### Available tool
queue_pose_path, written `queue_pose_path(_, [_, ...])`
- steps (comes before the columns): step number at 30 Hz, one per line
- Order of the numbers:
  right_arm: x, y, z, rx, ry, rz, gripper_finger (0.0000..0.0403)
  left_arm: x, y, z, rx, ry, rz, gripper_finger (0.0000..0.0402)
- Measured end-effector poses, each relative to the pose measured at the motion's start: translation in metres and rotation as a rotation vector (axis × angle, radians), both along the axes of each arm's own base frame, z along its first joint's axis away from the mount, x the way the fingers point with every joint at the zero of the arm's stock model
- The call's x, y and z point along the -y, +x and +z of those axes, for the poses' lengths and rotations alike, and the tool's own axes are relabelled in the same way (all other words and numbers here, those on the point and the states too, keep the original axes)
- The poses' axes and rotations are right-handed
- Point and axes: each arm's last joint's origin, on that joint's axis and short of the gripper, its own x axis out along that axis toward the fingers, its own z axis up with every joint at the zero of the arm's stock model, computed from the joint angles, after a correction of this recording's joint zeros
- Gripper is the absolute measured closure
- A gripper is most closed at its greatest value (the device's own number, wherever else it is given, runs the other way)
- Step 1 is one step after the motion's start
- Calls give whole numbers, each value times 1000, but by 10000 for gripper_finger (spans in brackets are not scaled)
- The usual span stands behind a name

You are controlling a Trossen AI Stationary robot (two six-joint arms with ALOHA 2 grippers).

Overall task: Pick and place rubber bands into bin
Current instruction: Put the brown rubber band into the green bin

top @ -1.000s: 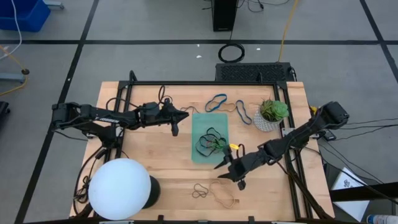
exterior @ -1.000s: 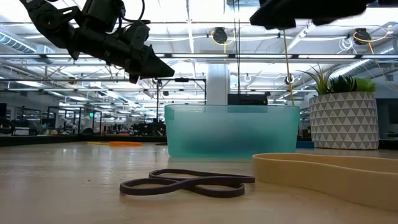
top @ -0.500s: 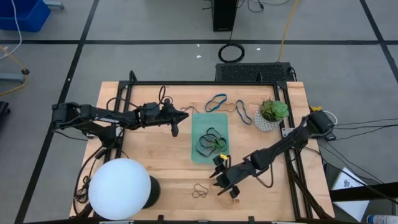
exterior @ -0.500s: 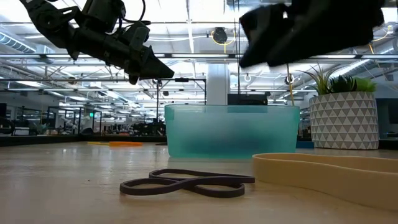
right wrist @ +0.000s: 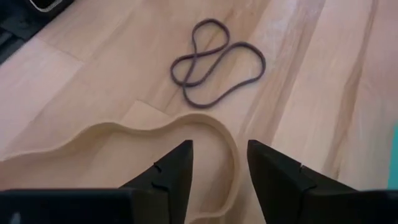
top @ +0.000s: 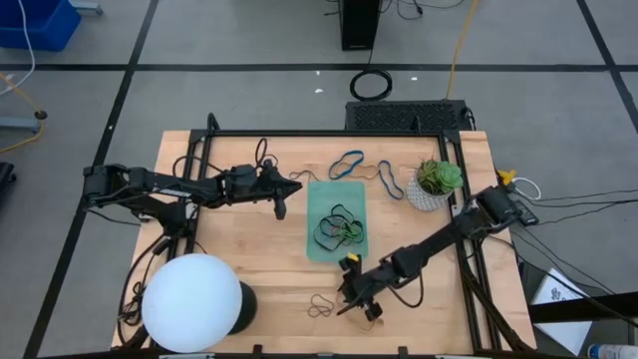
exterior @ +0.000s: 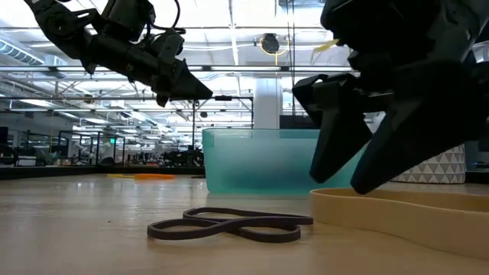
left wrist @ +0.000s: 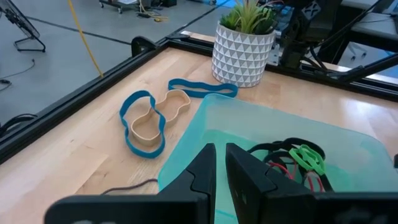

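The teal bin (top: 337,221) stands mid-table and holds several black, green and red rubber bands (left wrist: 292,155). A tan band (top: 361,314) and a dark band (top: 321,304) lie flat near the table's near edge. Blue and tan bands (top: 347,165) lie beyond the bin. My right gripper (top: 346,302) is open, low over the tan band (right wrist: 211,134), with one finger on either side of its curved end. My left gripper (top: 296,185) is shut and empty, in the air by the bin's far left corner. My right gripper comes down slanting from the table's right, its open fingers (exterior: 328,156) astride the curved end of the tan band (right wrist: 231,155). I cannot tell whether the fingertips touch the band, which lies flat on the table.
A potted plant (top: 434,184) stands right of the bin at the far right. A large white globe (top: 192,302) fills the near left corner. Black cables (top: 261,152) lie at the far left. The dark band (right wrist: 214,62) lies just left of the tan one.
My right gripper has gone from the bin's near right corner toward the table's near edge and left, and down to the tan band. The bands have not moved.
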Motion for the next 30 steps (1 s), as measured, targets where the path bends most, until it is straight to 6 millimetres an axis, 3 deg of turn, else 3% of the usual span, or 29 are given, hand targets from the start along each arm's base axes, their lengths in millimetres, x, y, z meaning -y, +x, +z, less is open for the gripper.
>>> queue_pose_path(11, [13, 0, -6, -5, -1, -42, 286, 0, 0, 0, -1, 0, 0, 360])
queue_pose_path(22, [11, -4, -8, -28, 19, -24, 326, 0, 0, -1, -14, -2, 0, 360])
queue_pose_path(30, [10, -4, -8, -22, 3, -3, 333, 0, -1, -2, -18, -15, 4, 360])
